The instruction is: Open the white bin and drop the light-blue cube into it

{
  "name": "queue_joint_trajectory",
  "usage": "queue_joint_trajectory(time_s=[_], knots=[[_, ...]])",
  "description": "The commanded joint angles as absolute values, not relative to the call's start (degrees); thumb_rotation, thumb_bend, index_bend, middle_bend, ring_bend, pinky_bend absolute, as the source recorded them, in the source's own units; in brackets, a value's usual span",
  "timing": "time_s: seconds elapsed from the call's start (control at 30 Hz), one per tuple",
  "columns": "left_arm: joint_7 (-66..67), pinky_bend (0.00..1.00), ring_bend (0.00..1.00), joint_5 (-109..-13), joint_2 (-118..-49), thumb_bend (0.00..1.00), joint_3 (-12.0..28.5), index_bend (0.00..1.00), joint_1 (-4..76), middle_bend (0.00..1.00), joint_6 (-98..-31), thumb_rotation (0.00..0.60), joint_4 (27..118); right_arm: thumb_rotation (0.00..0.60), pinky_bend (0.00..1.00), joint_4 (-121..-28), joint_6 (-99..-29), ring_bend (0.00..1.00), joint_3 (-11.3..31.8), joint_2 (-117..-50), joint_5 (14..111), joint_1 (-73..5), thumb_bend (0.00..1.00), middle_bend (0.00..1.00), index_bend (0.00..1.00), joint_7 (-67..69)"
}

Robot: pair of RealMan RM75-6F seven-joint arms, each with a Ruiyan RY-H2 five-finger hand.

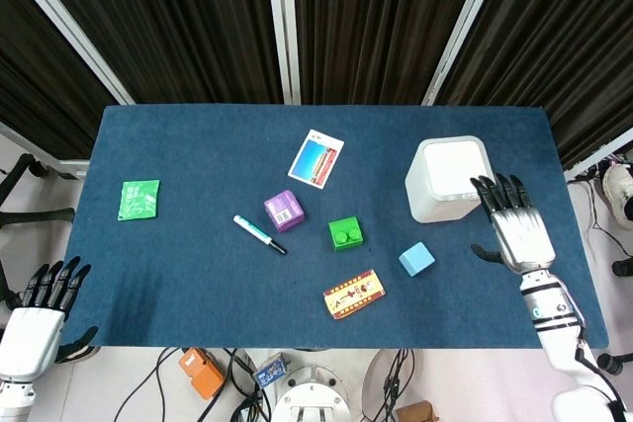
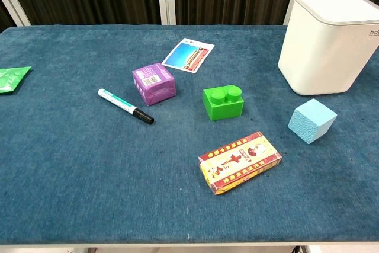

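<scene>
The white bin [image 1: 448,179] [image 2: 329,42] stands at the right of the blue table with its lid closed. The light-blue cube [image 1: 416,259] [image 2: 312,120] lies on the cloth just in front of the bin. My right hand [image 1: 514,223] hovers with fingers spread just right of the bin, its fingertips near the bin's right edge, holding nothing. My left hand [image 1: 38,308] hangs off the table's front-left corner, fingers spread and empty. The chest view shows neither hand.
A green brick [image 1: 344,234], a red-and-yellow box [image 1: 353,294], a purple box [image 1: 284,210], a marker pen [image 1: 259,233] and a card [image 1: 316,159] lie mid-table. A green packet [image 1: 138,199] lies at the left.
</scene>
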State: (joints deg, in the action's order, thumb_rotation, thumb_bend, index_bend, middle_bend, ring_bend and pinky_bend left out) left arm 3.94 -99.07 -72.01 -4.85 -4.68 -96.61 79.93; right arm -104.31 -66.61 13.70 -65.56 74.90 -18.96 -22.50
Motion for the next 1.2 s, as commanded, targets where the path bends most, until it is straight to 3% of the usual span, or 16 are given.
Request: queue_joint_trajectory(time_s=[0.03, 0.3, 0.9, 1.2], knots=[[4.03, 0.01, 0.00, -98.94, -72.02, 0.10, -4.88, 0.00, -4.60, 0.00, -96.29, 0.600, 79.94, 0.600, 0.00, -104.09, -65.05, 0.00, 14.25, -66.32, 72.83, -20.58, 0.28, 0.16, 0.00, -23.27], [4.37, 0.01, 0.00, -99.25, -72.21, 0.10, -5.05, 0.00, -4.77, 0.00, -96.65, 0.600, 79.80, 0.600, 0.00, -101.72, -62.01, 0.00, 13.02, -67.55, 70.68, -22.91, 0.28, 0.17, 0.00, -20.63], [3.71, 0.01, 0.00, -99.63, -72.12, 0.10, -5.10, 0.00, -4.91, 0.00, -97.39, 0.600, 79.45, 0.600, 0.00, -99.88, -63.57, 0.00, 9.83, -68.24, 71.29, -23.72, 0.28, 0.29, 0.00, -19.13], [3.78, 0.01, 0.00, -99.86, -72.29, 0.10, -5.17, 0.00, -4.98, 0.00, -97.58, 0.600, 79.33, 0.600, 0.00, -97.37, -78.54, 0.00, 9.34, -67.77, 85.65, -19.60, 0.28, 0.04, 0.00, -12.26]])
